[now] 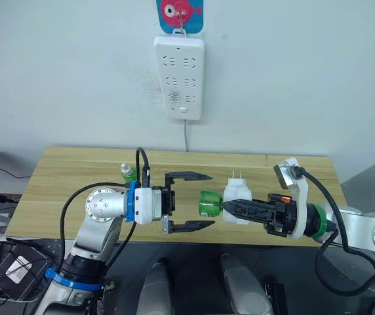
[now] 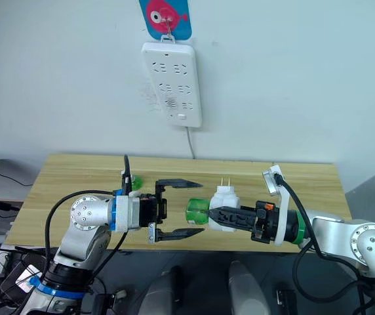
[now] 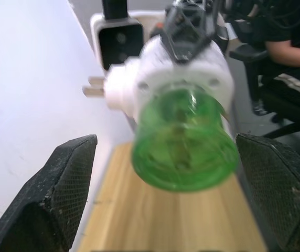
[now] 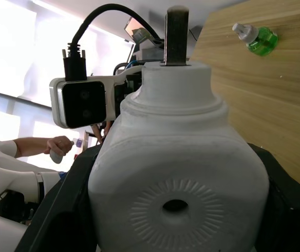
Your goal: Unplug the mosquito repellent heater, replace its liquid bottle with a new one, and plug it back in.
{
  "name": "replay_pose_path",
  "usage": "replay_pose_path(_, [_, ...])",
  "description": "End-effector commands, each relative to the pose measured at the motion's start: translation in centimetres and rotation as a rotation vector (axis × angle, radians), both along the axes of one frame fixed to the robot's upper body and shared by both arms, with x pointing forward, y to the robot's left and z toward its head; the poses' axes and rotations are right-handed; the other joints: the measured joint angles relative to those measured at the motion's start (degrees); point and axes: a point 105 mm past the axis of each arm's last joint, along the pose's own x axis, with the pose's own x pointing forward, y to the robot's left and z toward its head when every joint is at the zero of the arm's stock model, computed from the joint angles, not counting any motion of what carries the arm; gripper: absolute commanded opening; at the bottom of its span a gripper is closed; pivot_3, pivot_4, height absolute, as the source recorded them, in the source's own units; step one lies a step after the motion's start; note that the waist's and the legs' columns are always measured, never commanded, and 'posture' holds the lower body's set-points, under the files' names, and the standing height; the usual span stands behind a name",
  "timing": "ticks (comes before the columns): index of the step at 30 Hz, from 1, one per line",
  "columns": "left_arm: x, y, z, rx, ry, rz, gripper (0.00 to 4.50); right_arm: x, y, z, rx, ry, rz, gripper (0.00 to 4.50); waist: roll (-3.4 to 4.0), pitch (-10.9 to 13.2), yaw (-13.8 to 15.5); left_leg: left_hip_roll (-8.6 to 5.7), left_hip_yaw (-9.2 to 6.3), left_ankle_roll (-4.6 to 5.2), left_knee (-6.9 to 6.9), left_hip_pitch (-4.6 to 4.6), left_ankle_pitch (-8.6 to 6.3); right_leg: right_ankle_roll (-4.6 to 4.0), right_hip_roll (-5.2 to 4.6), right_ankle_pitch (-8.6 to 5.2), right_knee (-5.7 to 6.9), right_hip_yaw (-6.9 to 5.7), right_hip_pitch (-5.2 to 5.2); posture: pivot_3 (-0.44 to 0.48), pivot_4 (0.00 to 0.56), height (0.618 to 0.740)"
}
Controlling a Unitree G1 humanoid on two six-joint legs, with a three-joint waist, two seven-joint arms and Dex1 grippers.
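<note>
My right gripper (image 1: 231, 206) is shut on the white mosquito repellent heater (image 1: 237, 194) and holds it above the middle of the table with its two prongs (image 1: 237, 176) pointing up. A green liquid bottle (image 1: 209, 203) sticks out of the heater sideways, toward my left gripper (image 1: 212, 200). That gripper is open, and the bottle's end lies between its fingertips (image 3: 61, 194) without touching them. In the left wrist view the bottle (image 3: 184, 142) hangs nearer the right-hand finger. A second green bottle (image 1: 128, 172) with a white cap stands on the wooden table (image 1: 76, 170) behind my left wrist.
A long white power strip (image 1: 179, 77) hangs on the wall above the table's back edge, its cord running down behind the table. A person's hand (image 4: 58, 147) shows in the background of the right wrist view.
</note>
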Motion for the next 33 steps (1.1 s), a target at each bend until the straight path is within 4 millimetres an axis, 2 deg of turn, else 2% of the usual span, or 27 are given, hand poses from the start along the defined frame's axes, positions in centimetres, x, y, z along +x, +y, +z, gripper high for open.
replay_pose_path(1, [-0.8, -0.6, 0.4, -0.003, -0.033, -0.048, 4.50, -0.7, 0.4, 1.0, 0.029, -0.032, 0.031, 3.05, 0.00, 0.0, 0.0, 0.00, 0.00, 0.00, 0.00, 0.00, 0.00, 0.00, 0.00, 0.00, 0.00, -0.01, 0.00, -0.276, 0.291, 0.740])
replay_pose_path(4, [-1.3, -0.5, 0.0, 0.023, 0.021, -0.075, 3.92, -0.6, 0.5, 1.0, 0.030, -0.032, 0.031, 3.05, 0.00, 0.0, -0.1, 0.01, -0.03, 0.00, -0.02, 0.00, 0.00, 0.00, 0.03, 0.00, 0.00, -0.03, -0.01, -0.276, 0.291, 0.740])
replay_pose_path(10, [-1.1, -0.3, 0.3, 0.047, 0.075, -0.073, 2.20, -0.6, 0.5, 1.1, 0.033, -0.033, 0.032, 3.05, 0.00, 0.0, -0.2, 0.02, -0.04, 0.00, -0.02, 0.00, 0.00, 0.00, 0.03, 0.00, 0.01, -0.02, -0.01, -0.270, 0.290, 0.740])
replay_pose_path(14, [-0.7, -0.6, 0.8, 0.171, 0.402, -0.100, 2.20, -0.7, 0.6, 0.9, 0.024, -0.035, 0.044, 3.05, 0.00, 0.0, -0.3, 0.02, -0.13, 0.00, 0.00, -0.01, 0.00, 0.00, 0.05, 0.00, 0.05, -0.06, 0.00, -0.262, 0.286, 0.740])
replay_pose_path(17, [-0.8, 0.6, 1.0, 0.220, 0.897, -0.127, 2.20, -0.8, 0.6, 0.9, 0.018, -0.040, 0.054, 3.05, 0.00, 0.0, -0.7, 0.02, -0.11, 0.00, 0.00, 0.00, 0.00, 0.01, 0.06, -0.01, 0.04, -0.04, 0.00, -0.264, 0.284, 0.740])
replay_pose_path(19, [-1.0, 1.1, 1.4, 0.238, 1.032, -0.146, 2.20, -0.8, 0.7, 0.9, 0.018, -0.041, 0.059, 3.05, 0.01, 0.0, -1.2, 0.03, -0.18, 0.01, -0.03, -0.02, 0.00, 0.01, 0.07, -0.01, 0.04, -0.13, -0.01, -0.263, 0.283, 0.740])
replay_pose_path(24, [0.3, 0.9, 2.4, 0.187, 1.038, -0.105, 2.20, -1.0, 0.8, 0.9, 0.023, -0.042, 0.070, 3.05, 0.01, 0.0, -1.2, 0.03, -0.23, 0.03, -0.09, -0.01, -0.02, 0.02, 0.10, -0.01, 0.04, -0.18, -0.03, -0.262, 0.281, 0.740])
replay_pose_path(27, [1.0, 0.9, 1.8, 0.154, 0.968, -0.055, 2.20, -1.0, 0.8, 0.9, 0.026, -0.042, 0.067, 3.05, 0.01, 0.0, -1.1, 0.03, -0.22, 0.03, -0.09, -0.01, -0.02, 0.02, 0.10, -0.01, 0.04, -0.17, -0.03, -0.260, 0.280, 0.740])
replay_pose_path(28, [1.4, 1.0, 0.9, 0.176, 0.903, -0.011, 2.20, -1.0, 0.8, 0.9, 0.027, -0.041, 0.066, 3.05, 0.01, 0.0, -1.1, 0.03, -0.21, 0.03, -0.08, -0.01, -0.02, 0.02, 0.10, -0.01, 0.04, -0.16, -0.02, -0.260, 0.280, 0.740])
replay_pose_path(30, [1.2, 1.3, -0.3, 0.201, 0.815, 0.004, 2.91, -0.9, 0.8, 0.9, 0.029, -0.039, 0.062, 3.05, 0.02, 0.0, -1.1, 0.03, -0.18, 0.03, -0.08, 0.00, -0.02, 0.01, 0.10, -0.01, 0.03, -0.13, -0.03, -0.260, 0.280, 0.740])
replay_pose_path(33, [0.9, 1.6, -1.7, 0.239, 0.587, 0.010, 3.81, -0.9, 0.8, 0.9, 0.029, -0.038, 0.058, 3.05, 0.02, 0.0, -1.1, 0.04, -0.14, 0.03, -0.09, 0.03, -0.02, 0.00, 0.10, -0.01, 0.04, -0.08, -0.04, -0.260, 0.280, 0.740])
